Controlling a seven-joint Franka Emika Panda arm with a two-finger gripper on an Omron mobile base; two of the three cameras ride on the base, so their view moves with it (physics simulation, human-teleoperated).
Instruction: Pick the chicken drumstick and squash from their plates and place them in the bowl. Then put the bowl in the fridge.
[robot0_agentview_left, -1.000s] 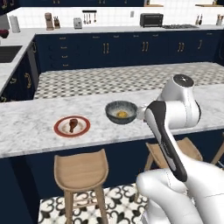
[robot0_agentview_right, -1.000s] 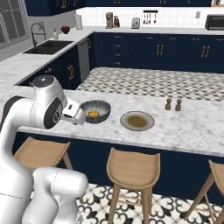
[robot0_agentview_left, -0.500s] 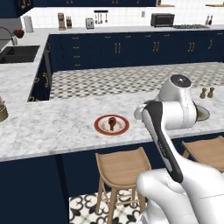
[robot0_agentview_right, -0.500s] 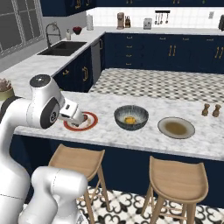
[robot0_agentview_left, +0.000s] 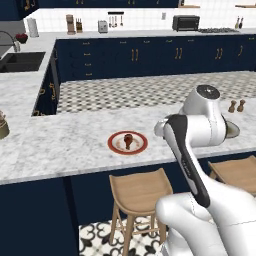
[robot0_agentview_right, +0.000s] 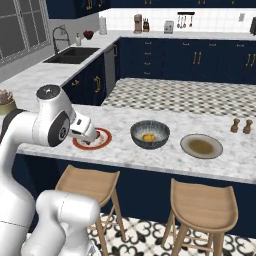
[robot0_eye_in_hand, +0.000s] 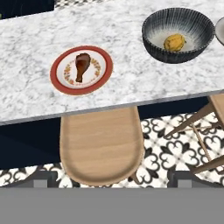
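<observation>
The chicken drumstick (robot0_eye_in_hand: 82, 65) lies on the white plate with the red rim (robot0_eye_in_hand: 57, 83), also seen in the left base view as drumstick (robot0_agentview_left: 128, 140) on plate (robot0_agentview_left: 114, 145). To its right stands the dark ribbed bowl (robot0_agentview_right: 135, 136) with the yellow squash (robot0_agentview_right: 148, 137) inside it; the hand view shows bowl (robot0_eye_in_hand: 153, 41) and squash (robot0_eye_in_hand: 175, 42) as well. The grey-beige plate (robot0_agentview_right: 201, 145) is bare. My gripper (robot0_eye_in_hand: 111, 180) hovers above the counter edge near the red plate, jaws wide open and holding nothing. The fridge is out of view.
Wooden stools (robot0_eye_in_hand: 101, 146) stand under the marble counter's (robot0_eye_in_hand: 127, 83) front edge. Salt and pepper shakers (robot0_agentview_right: 240, 126) sit at the counter's far right. A sink (robot0_agentview_right: 72, 54) is on the left run. My own arm (robot0_agentview_left: 200, 120) blocks the bowl in the left base view.
The base has driven left, so the whole scene slid right in both base views; the red plate came to the middle. The arm's pose and the open jaws look unchanged.
</observation>
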